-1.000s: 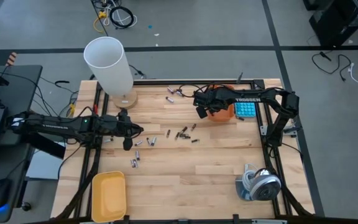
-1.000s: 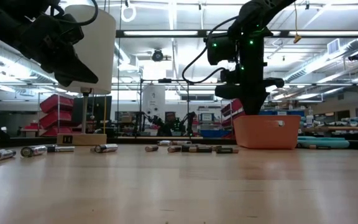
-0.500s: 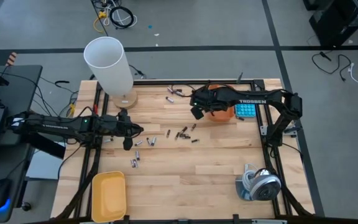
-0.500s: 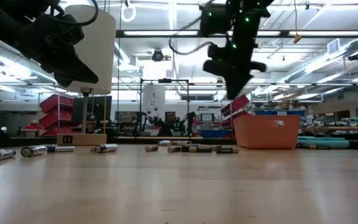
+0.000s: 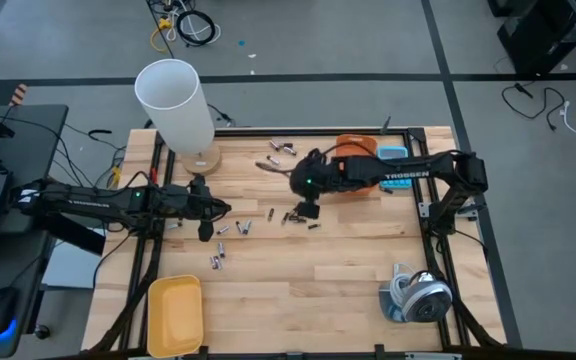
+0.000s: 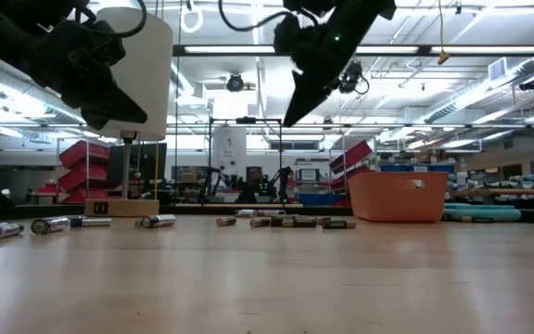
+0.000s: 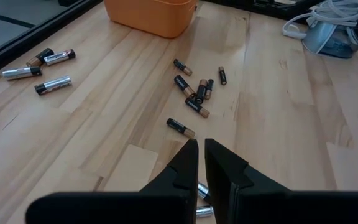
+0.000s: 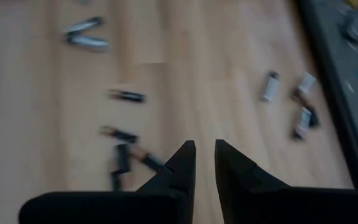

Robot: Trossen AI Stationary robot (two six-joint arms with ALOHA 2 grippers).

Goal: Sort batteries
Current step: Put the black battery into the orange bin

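Swinging left from above the orange bin [image 5: 356, 150], the right gripper [image 5: 308, 208] now hangs over the dark batteries [image 5: 298, 213] clustered mid-worktop, fingers nearly together with a slim gap and nothing between them, probably lining up a pick. Left gripper [image 5: 206, 232] hovers near the silvery batteries [image 5: 218, 260] at the left, fingers almost closed and empty, waiting.
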